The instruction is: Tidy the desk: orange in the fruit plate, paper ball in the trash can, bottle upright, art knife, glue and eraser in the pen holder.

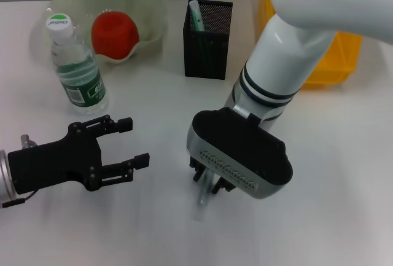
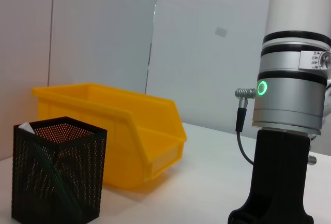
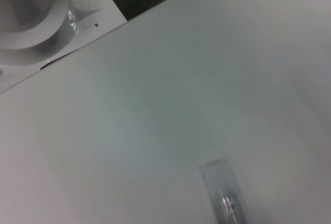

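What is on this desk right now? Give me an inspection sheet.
Surface: white table.
Job's things: orange in fruit plate; bottle upright; pen holder holds green-white stick; trash can behind right arm; paper ball, eraser not seen.
Clutter: clear tube lying flat.
End effectors: left end effector open, low left; right end effector over the tube.
Cables: black cable at right wrist.
Surroundings: pale wall panels.

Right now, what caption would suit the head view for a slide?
Right gripper lowered over a clear object; left gripper open; orange in fruit plate, bottle upright.
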